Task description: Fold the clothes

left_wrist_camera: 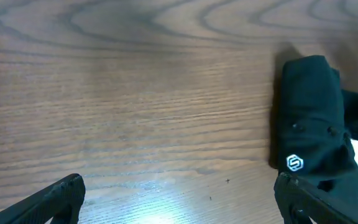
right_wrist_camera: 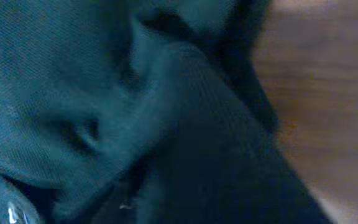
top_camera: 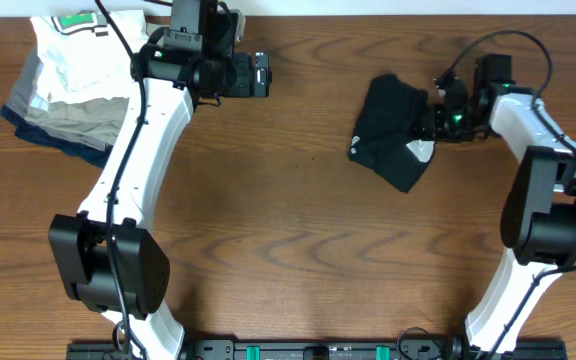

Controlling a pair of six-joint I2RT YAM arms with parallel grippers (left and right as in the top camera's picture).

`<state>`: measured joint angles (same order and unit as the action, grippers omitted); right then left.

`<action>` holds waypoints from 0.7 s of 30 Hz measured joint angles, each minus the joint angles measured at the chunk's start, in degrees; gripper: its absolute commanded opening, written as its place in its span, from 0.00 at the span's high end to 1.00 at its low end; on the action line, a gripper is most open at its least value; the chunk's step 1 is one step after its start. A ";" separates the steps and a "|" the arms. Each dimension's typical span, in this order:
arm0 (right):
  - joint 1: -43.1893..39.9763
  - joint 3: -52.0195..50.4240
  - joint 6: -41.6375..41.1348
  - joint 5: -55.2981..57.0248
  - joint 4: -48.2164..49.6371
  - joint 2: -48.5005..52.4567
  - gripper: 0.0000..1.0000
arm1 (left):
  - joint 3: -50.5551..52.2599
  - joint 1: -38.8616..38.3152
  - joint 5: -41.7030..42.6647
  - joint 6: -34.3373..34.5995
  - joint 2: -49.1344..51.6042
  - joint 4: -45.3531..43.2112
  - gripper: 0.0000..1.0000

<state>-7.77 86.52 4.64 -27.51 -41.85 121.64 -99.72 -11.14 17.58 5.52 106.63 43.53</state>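
Observation:
The clothes (top_camera: 390, 128) lie as a black, bunched bundle on the right half of the table, with a small white logo (top_camera: 356, 141) at the left edge and a white tag (top_camera: 423, 150) near the right. My right gripper (top_camera: 431, 125) is pressed into the bundle's right edge. Its wrist view is filled with dark fabric (right_wrist_camera: 135, 118), which hides the fingers. My left gripper (top_camera: 264, 75) hovers open over bare wood, well left of the clothes. In the left wrist view the clothes (left_wrist_camera: 309, 112) show beyond the gripper's (left_wrist_camera: 179, 205) right fingertip (left_wrist_camera: 300, 199).
A stack of folded white, khaki and navy garments (top_camera: 63, 85) sits at the back left corner. The wooden table (top_camera: 298, 230) stretches between the two arm bases at the front.

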 measured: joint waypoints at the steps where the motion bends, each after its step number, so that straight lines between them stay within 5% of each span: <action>1: -0.50 0.74 0.24 0.00 -1.09 0.00 0.41 | 0.02 0.00 0.00 -0.04 0.00 -0.02 0.02; 10: -5.22 11.26 2.34 -0.13 -12.92 -0.09 0.55 | 0.02 0.00 -0.02 -1.55 0.00 -0.02 0.02; 21: 3.78 11.28 2.99 -3.15 -12.68 -0.13 0.96 | 0.02 0.00 -1.49 -2.56 0.00 -0.02 0.02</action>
<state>-3.99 97.80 7.64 -30.65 -54.52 121.51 -99.70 -11.14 16.10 2.96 106.63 43.51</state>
